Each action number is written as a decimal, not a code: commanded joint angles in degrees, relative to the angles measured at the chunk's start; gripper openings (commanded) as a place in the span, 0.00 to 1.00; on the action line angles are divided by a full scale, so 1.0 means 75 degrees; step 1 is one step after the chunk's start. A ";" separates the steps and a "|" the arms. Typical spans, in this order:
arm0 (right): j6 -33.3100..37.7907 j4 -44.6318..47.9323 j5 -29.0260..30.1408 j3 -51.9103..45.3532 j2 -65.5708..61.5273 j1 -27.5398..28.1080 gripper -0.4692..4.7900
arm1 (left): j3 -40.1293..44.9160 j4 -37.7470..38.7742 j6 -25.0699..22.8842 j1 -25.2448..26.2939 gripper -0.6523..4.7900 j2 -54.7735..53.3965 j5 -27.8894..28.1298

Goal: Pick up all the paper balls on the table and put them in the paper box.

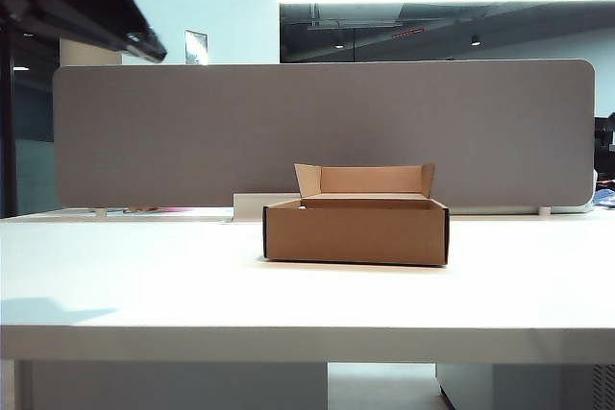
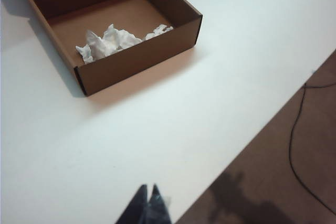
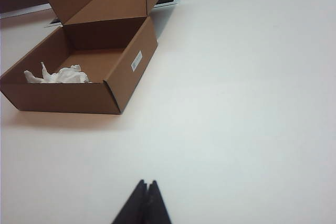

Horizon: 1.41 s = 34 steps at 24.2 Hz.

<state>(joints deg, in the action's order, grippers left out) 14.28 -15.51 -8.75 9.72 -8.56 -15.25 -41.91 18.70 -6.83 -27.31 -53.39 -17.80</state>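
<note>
one paper box (image 1: 356, 230) sat on the table (image 1: 144, 285), lid flap up, in front of one grey partition (image 1: 192, 132) and a low white block (image 1: 252, 205). the exterior view showed only the box's outer walls; both wrist views looked into it and showed the paper balls (image 2: 113, 43) bunched against one wall as a white clump, too merged to count. the left gripper (image 2: 147, 203) hung above the table near its edge, well apart from the box, fingers pressed together and empty. the right gripper (image 3: 145, 203) hovered over bare table, likewise closed on nothing.
</note>
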 commanded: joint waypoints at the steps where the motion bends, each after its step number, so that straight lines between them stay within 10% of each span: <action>1: -0.0114 0.0216 0.0006 -0.0172 0.0020 -0.0012 0.08 | 0.0326 -0.0111 0.0032 -0.0015 0.11 0.0478 0.0006; 34: -0.0221 0.0557 -0.0032 -0.1186 0.0020 -0.0009 0.08 | 0.0525 0.1035 0.0533 -0.0015 0.11 0.3115 0.0490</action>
<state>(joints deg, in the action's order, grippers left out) 13.17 -11.90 -8.82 0.93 -8.29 -15.25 -37.95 26.83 -2.96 -27.33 -30.13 -14.28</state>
